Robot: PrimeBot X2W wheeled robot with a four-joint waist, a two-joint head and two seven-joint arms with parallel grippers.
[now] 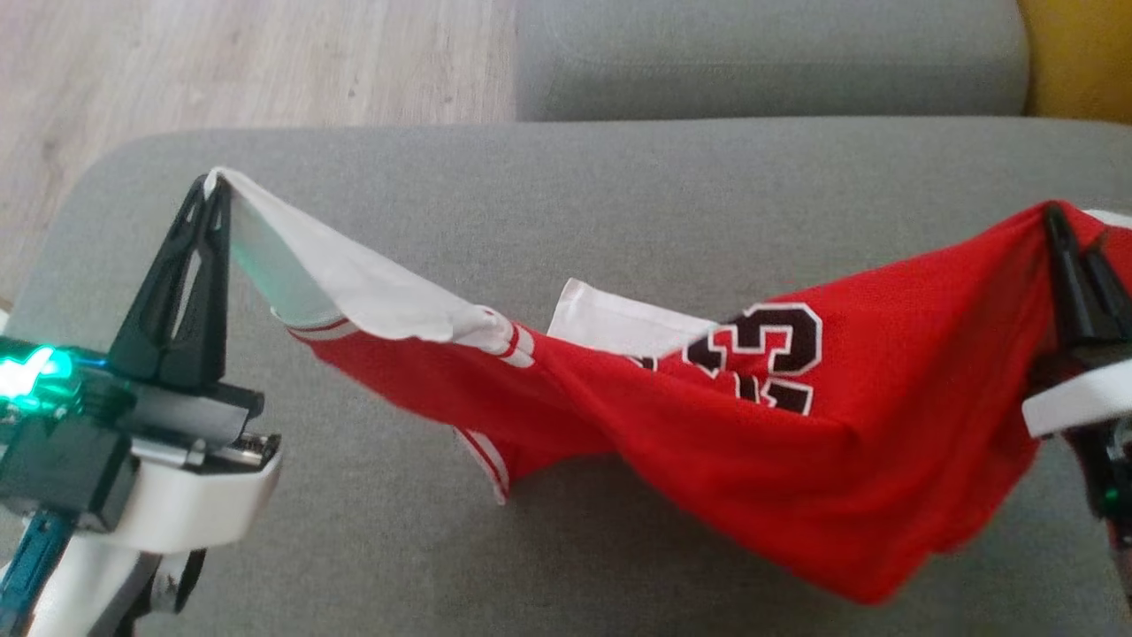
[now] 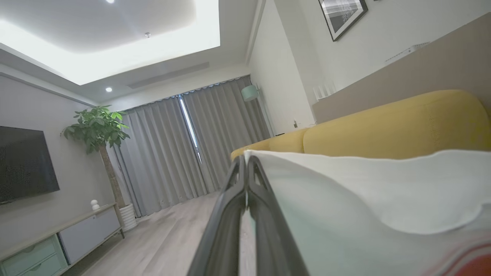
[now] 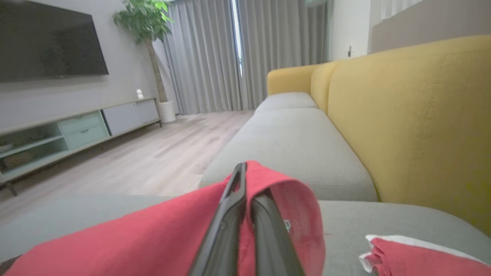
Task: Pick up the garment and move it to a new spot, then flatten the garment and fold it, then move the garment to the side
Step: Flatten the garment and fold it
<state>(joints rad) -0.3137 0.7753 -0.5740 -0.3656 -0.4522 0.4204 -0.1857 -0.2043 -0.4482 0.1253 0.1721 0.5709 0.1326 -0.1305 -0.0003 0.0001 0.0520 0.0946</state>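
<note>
- The red and white fabric basketball jersey is held up between both grippers and sags across the middle of the frame in the head view, over the grey fabric sofa seat. Its lowest red fold hangs at lower right; whether it touches the seat cannot be told.
- Left gripper, upper left of the head view: its fingers are pressed together on a white corner of the jersey. The same pinch is seen at centre in the left wrist view.
- Right gripper, right edge of the head view: its fingers are pinched on red cloth. This is confirmed at bottom centre of the right wrist view, where red fabric is draped over the fingers.
- Step judged: lift and carry to a new spot, with flattening to come.
- To be done well:
  - Both pinches should be kept firm.
  - The grippers should be drawn apart evenly so the twist at mid-garment is taken out.
  - The grippers should be held level, then lowered together so the cloth is laid without bunching.
- Risk judged: the white corner is gripped thinly and may slip under tension.
- Writing: a black "3" with a white outline is read at centre right. A second digit beside it is folded away, not readable. No brand is legible.
- A small teal tag is seen inside the fold; its text is too small to read.
- A yellow upholstered sofa back is seen at right in the right wrist view.
</note>
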